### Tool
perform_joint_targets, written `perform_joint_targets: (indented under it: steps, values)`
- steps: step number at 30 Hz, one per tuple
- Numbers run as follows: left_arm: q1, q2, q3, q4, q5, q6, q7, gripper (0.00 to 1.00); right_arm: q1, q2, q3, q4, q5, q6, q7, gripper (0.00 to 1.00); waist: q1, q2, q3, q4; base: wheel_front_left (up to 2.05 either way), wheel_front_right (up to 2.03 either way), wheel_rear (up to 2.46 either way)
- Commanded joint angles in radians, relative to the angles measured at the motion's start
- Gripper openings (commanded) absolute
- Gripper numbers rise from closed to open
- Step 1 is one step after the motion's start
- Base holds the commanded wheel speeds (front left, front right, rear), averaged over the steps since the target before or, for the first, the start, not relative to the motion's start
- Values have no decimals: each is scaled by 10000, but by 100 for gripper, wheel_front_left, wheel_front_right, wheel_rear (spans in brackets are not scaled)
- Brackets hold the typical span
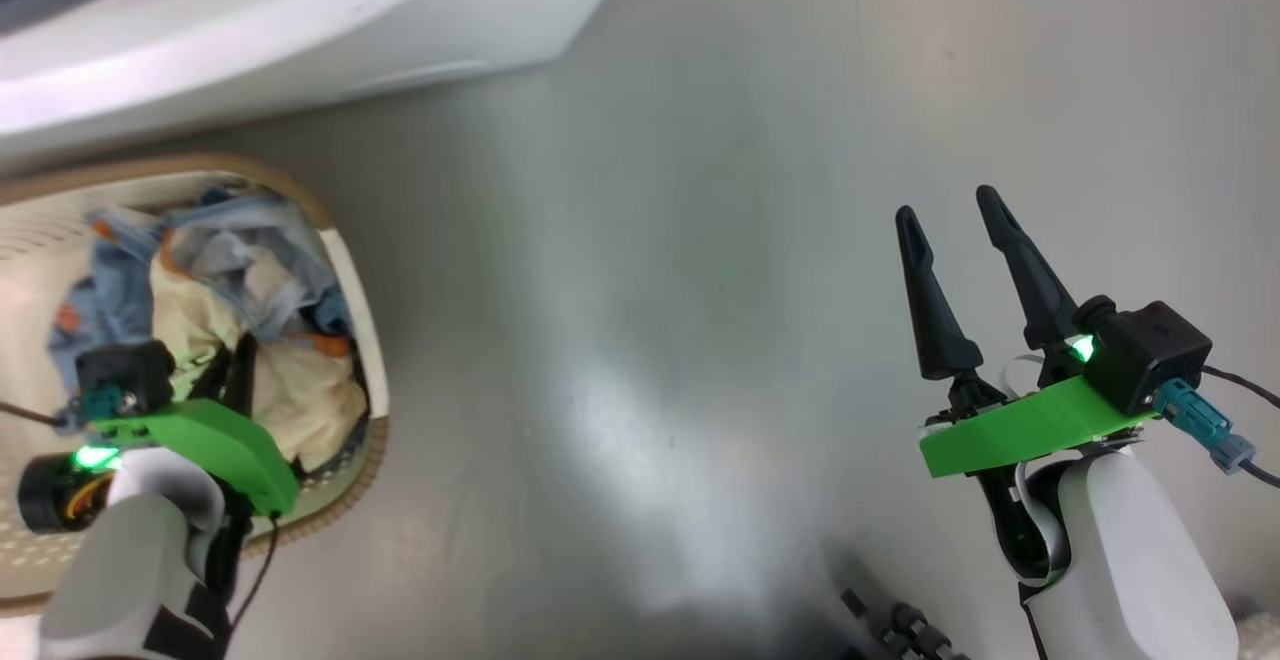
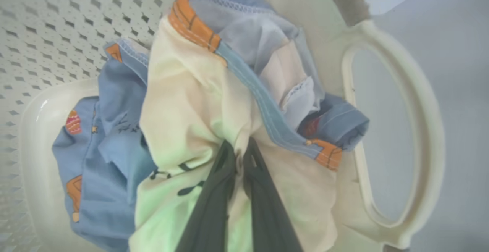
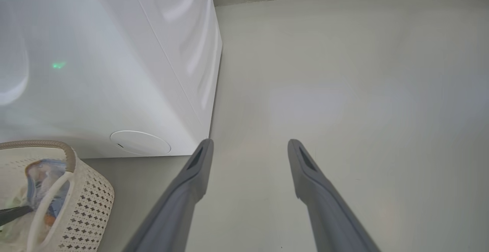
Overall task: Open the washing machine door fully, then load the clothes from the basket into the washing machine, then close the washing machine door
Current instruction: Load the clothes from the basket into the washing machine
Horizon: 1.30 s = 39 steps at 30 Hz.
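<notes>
Left wrist view: left gripper (image 2: 240, 147) pinches clothes (image 2: 183, 99), dark print (image 2: 190, 189) unreadable.

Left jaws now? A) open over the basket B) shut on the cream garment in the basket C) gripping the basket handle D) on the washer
B: the left wrist view shows the left gripper with its jaws pinched together on a fold of the cream garment, down inside the basket.
</notes>
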State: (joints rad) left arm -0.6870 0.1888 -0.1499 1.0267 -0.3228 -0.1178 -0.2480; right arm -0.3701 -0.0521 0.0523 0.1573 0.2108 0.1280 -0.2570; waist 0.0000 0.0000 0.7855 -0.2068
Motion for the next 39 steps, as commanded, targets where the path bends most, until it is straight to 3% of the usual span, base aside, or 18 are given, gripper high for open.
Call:
perform_joint_targets:
  steps: [1, 19, 39]
  values:
    - [508, 237, 267, -298, -93, 19, -125, 0, 329, 18, 148, -145, -155, 27, -48, 100, 0, 0, -604, 421, 0, 0, 0]
    - [3251, -688, 1681, -4369, 167, 58, -136, 0, 915, -156, 5, 66, -392, 27, -48, 100, 0, 0, -2783, 1415, 0, 0, 0]
    - [4939, -1330, 2778, -7352, 401, -65, -137, 0, 1446, -323, -40, 257, -417, 27, -48, 100, 0, 0, -4508, 1815, 0, 0, 0]
